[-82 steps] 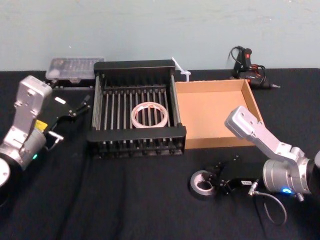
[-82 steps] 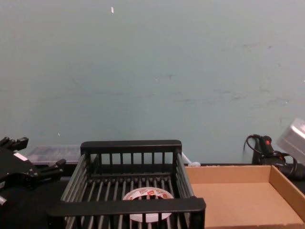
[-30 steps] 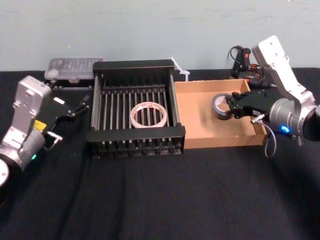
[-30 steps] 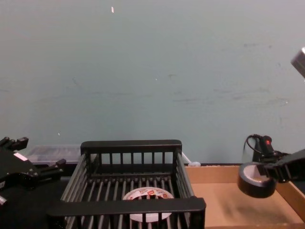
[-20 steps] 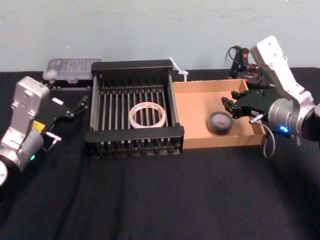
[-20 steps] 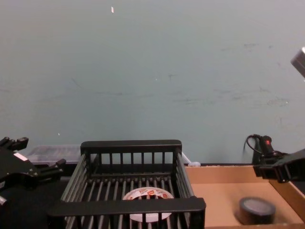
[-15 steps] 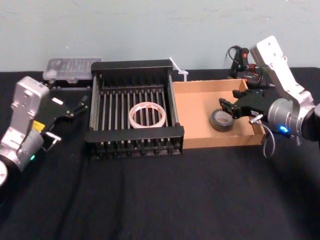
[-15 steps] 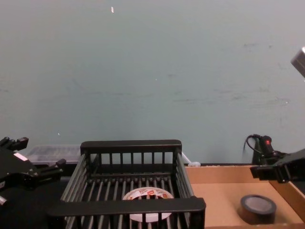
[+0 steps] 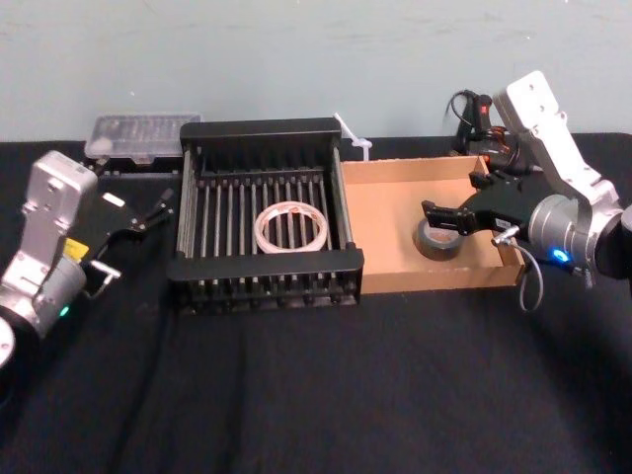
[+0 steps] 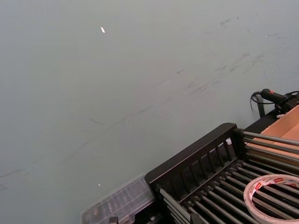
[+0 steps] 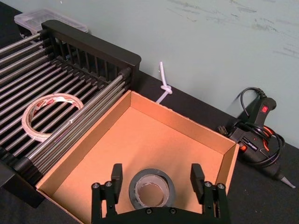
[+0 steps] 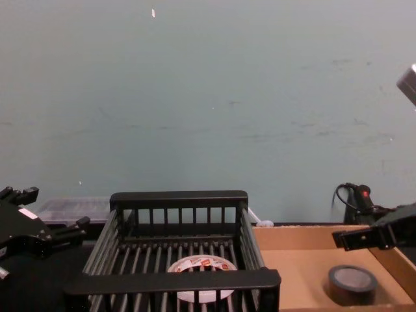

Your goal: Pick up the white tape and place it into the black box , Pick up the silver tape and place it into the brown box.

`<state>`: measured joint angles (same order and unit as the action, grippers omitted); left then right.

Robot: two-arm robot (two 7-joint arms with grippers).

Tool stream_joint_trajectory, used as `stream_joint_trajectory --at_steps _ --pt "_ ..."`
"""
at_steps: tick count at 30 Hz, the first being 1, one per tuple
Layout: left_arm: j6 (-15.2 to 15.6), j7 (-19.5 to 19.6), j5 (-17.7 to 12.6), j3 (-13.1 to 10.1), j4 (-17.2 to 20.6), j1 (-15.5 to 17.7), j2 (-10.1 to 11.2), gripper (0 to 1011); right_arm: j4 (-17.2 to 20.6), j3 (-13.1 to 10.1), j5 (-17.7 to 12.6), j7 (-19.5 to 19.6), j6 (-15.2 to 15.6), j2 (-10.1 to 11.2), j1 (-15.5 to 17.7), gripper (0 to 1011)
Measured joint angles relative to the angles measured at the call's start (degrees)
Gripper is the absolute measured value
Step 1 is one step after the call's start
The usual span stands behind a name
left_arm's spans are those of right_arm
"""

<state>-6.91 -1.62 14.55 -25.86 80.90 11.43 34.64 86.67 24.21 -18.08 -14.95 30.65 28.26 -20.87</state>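
The silver tape (image 12: 351, 283) has gone from the bare table in front to the floor of the brown box (image 9: 390, 229), and the right gripper (image 11: 157, 173) has let go and slid over it. Its jaws stand wide apart, hovering just above the roll and straddling it, touching nothing. The roll lies flat toward the box's right wall. Over in the black box (image 9: 267, 265), the white tape (image 9: 260, 229) sits flat on the bars. So both placements look finished, and you're on the release and retreat.

Next, lift that right arm straight up before pulling back. The cardboard wall sits just under the wrist, and the glue gun (image 9: 482, 117) lies behind the far corner. The open table is toward you. The left gripper (image 9: 158, 209) is parked left of the crate, jaws apart.
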Motion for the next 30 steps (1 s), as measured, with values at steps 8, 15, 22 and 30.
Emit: stream_joint_trajectory --at_steps 8,15,22,30 --pt "0.0 0.0 0.0 0.0 0.0 0.0 0.0 1001 0.1 -0.2 0.1 0.0 -0.3 0.0 0.3 1002" --pt "0.0 0.0 0.0 0.0 0.0 0.0 0.0 1001 1.3 -2.5 2.2 3.5 -5.5 -1.0 3.2 1002" --pt "0.0 0.0 0.0 0.0 0.0 0.0 0.0 1001 2.0 -4.5 5.3 7.7 -13.6 -1.8 6.9 1002" --pt "0.0 0.0 0.0 0.0 0.0 0.0 0.0 1001 1.1 -6.4 9.5 12.8 -23.8 -2.9 12.0 1002"
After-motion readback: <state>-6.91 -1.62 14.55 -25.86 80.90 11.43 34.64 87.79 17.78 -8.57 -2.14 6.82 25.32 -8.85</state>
